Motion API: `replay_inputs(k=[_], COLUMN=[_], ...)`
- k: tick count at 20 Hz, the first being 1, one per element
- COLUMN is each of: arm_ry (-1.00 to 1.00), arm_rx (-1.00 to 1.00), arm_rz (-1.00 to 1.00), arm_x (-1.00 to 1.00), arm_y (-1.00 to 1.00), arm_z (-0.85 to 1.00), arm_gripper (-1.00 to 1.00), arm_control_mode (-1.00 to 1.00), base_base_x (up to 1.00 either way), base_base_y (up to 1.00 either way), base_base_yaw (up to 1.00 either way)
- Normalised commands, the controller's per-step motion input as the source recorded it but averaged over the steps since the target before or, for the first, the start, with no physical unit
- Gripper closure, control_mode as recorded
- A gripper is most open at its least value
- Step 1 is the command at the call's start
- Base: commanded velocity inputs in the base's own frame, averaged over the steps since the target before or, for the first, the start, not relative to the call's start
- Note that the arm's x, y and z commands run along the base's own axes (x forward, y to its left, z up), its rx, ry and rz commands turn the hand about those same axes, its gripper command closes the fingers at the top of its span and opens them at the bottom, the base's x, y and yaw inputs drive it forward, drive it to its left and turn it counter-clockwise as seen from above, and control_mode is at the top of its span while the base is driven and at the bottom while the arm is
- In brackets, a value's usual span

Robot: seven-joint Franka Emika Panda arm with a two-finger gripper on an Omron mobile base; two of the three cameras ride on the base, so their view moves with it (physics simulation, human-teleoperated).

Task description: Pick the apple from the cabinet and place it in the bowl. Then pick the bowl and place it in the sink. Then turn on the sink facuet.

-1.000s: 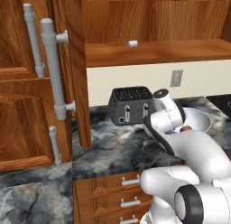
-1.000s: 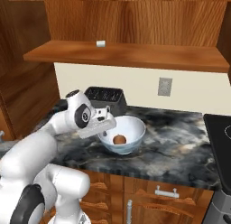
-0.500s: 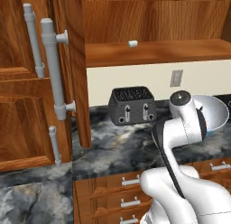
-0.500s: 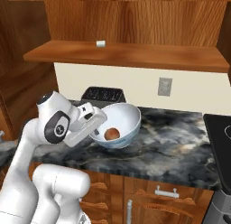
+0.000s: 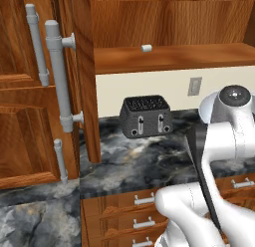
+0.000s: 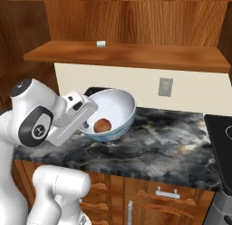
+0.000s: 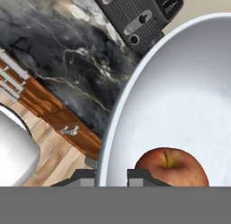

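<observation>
Apple (image 6: pixel 102 125) count is one, sitting inside the one bowl (image 6: pixel 118 106), which we've got lifted and tilted above the counter (image 6: pixel 163 144) with our jaws clenched on its rim. Otherwise we count one toaster (image 5: pixel 146 116) with two levers, one wall outlet (image 6: pixel 165 86) and one small grey cylinder (image 6: pixel 101 44) on the cabinet (image 6: pixel 136 54) shelf. No readable writing anywhere.
</observation>
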Motion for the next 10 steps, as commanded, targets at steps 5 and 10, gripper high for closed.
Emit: replay_inputs(k=[5, 10], arm_ry=[0.0, 0.0], arm_rx=[0.2, 0.12], arm_rz=[0.07, 0.08], arm_x=[-0.56, -0.56], arm_y=[0.1, 0.15], arm_z=[0.52, 0.05], arm_gripper=[1.0, 1.0], arm_control_mode=[-1.0, -1.0], base_base_x=[0.0, 0.0], base_base_y=[0.0, 0.0], base_base_yaw=[0.0, 0.0])
